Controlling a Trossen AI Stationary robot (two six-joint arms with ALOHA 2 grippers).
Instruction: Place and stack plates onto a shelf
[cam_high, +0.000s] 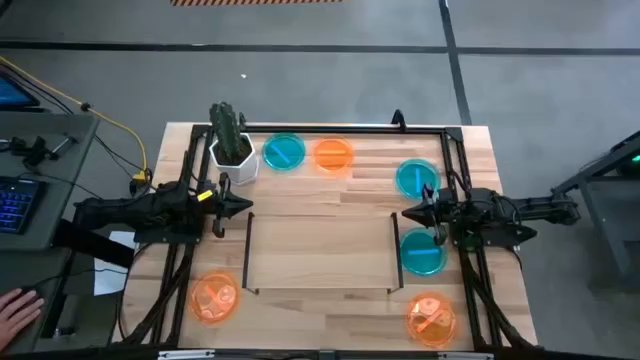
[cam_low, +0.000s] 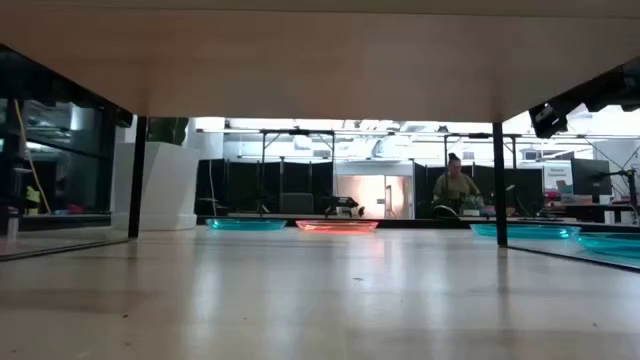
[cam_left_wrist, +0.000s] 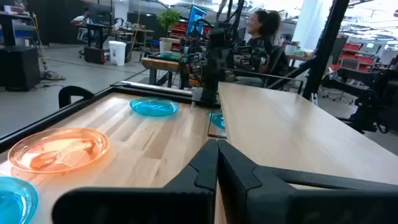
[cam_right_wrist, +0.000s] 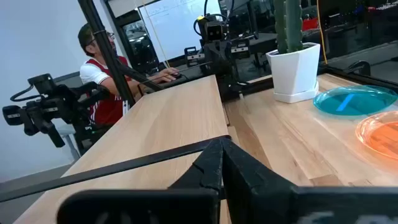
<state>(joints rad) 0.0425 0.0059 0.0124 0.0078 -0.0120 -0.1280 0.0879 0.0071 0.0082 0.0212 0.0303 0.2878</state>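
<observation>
The shelf (cam_high: 320, 250), a low light-wood board with a black rail at each short end, stands mid-table. Several plates lie flat on the tabletop around it: teal (cam_high: 284, 152) and orange (cam_high: 333, 155) at the far edge, two teal ones (cam_high: 416, 178) (cam_high: 422, 252) at the right, and orange ones near left (cam_high: 214, 298) and near right (cam_high: 432, 320). My left gripper (cam_high: 248, 207) is shut, level, at the shelf's left rail. My right gripper (cam_high: 403, 214) is shut, level, at the right rail. Both hold nothing.
A white cactus pot (cam_high: 232, 150) stands at the far left corner, beside the teal plate. The black frame (cam_high: 450, 135) runs round the tabletop. A person's hand (cam_high: 15, 305) rests at a desk left of the table. The shelf top (cam_left_wrist: 292, 124) is bare wood.
</observation>
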